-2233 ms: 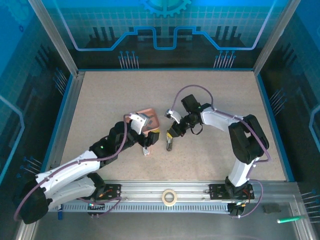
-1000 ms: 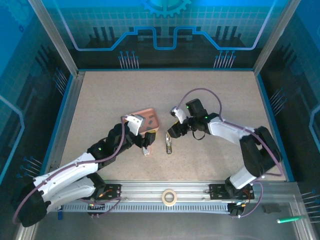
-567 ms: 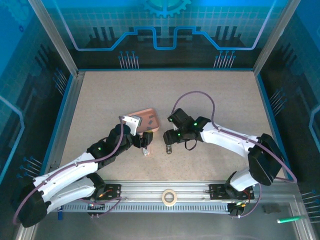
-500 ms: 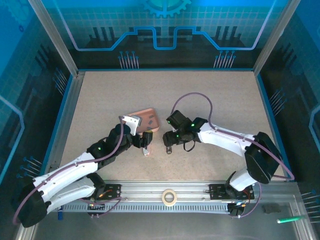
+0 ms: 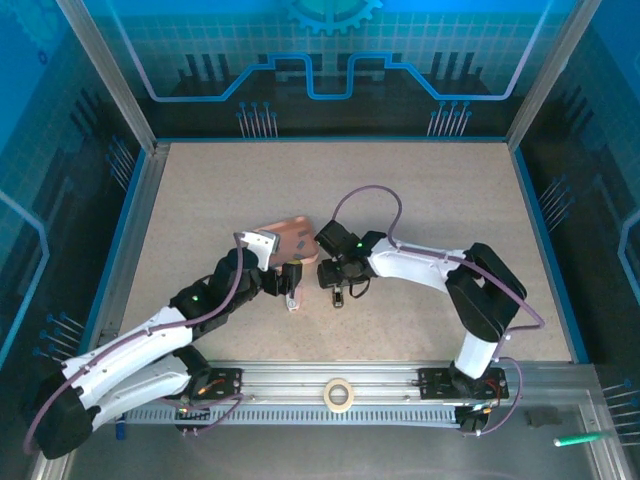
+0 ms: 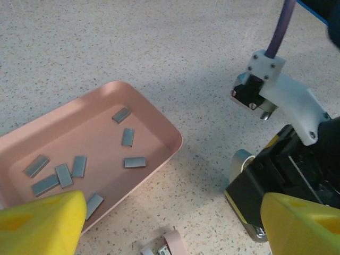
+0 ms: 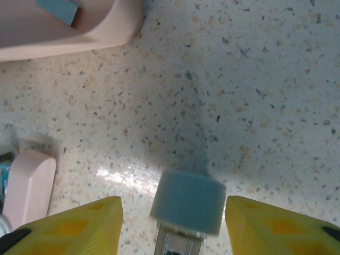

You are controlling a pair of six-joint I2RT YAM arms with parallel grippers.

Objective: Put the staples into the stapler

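The pink tray [image 6: 164, 154] holds several staples [image 6: 135, 162], small grey strips lying loose on its floor. My left gripper [image 6: 172, 226] hangs open just in front of the tray, with nothing between its yellow fingers [image 6: 42, 223]. The stapler [image 7: 188, 202], a small piece with a blue-grey end, lies on the table to the right of the tray. My right gripper [image 7: 175, 226] straddles it, open, with a gap on each side. From above, the left gripper [image 5: 285, 278] and right gripper [image 5: 338, 283] sit close together below the tray [image 5: 285, 232].
A small pink-ended piece [image 7: 29, 186] lies on the table between the two grippers, also visible as the pink-ended piece [image 5: 292, 301] from above. A roll of tape [image 5: 338, 394] rests on the front rail. A blue-edged frame borders the speckled table [image 5: 420, 200].
My right arm has turned its gripper over the stapler, close to the tray. The left gripper has shifted only slightly, still open.
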